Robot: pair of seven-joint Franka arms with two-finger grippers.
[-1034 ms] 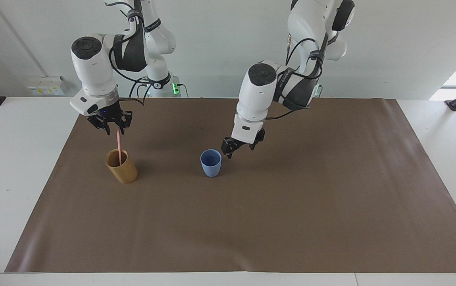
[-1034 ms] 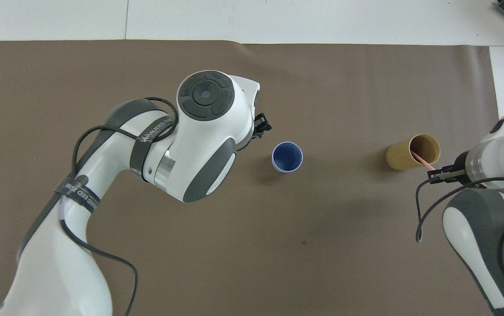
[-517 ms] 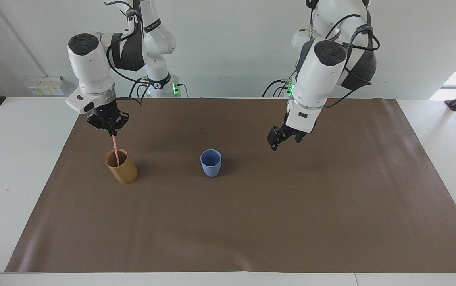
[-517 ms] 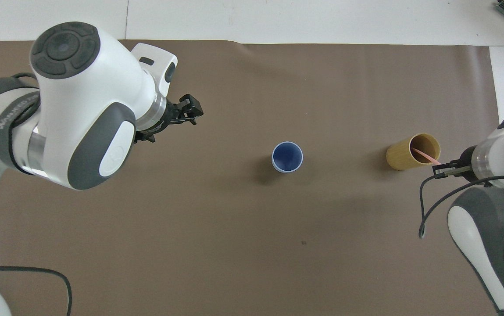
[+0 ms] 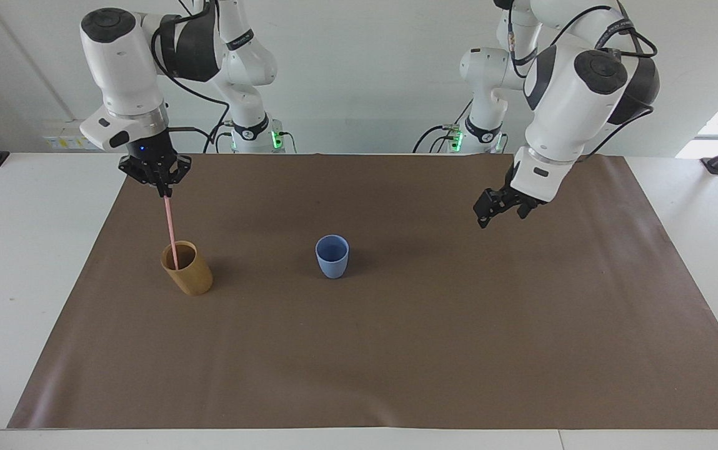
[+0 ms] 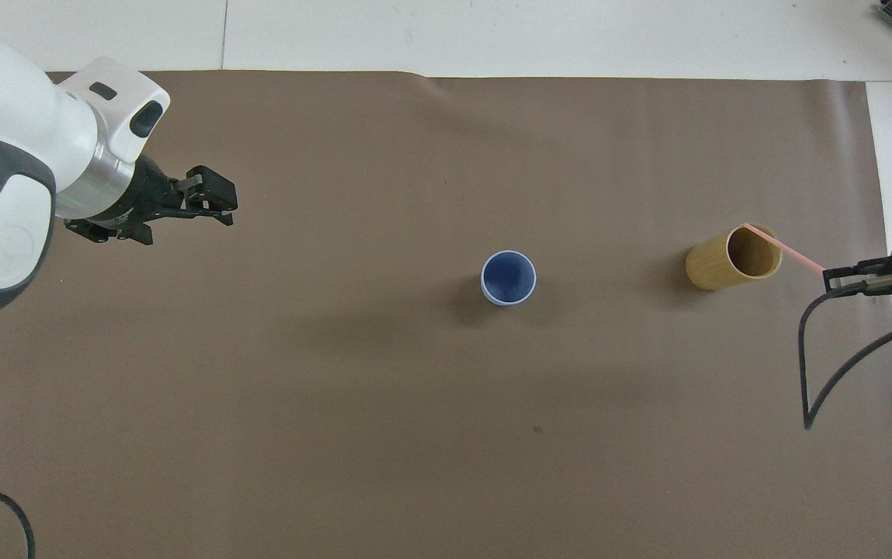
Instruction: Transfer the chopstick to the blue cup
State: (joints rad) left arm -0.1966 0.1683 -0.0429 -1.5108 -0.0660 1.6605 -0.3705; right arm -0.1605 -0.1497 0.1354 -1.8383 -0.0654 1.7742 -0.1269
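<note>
My right pincer (image 5: 165,191) grips the chopstick (image 5: 171,229) by its top, its lower end inside the tan cup (image 5: 187,270). My left pincer (image 5: 501,206) hangs open above the bench, well apart from the blue cup (image 5: 332,256).

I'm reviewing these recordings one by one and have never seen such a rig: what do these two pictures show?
Two white robot arms work at a table under a brown paper mat. One picture faces the robots; the other looks down from above them. The right gripper, shut on the thin pale-pink chopstick, holds it with its lower end still inside the tan-brown cylindrical cup. The small light-blue tapered cup stands mid-mat, empty. The left gripper hangs open over bare mat, moving away from the blue cup.
</note>
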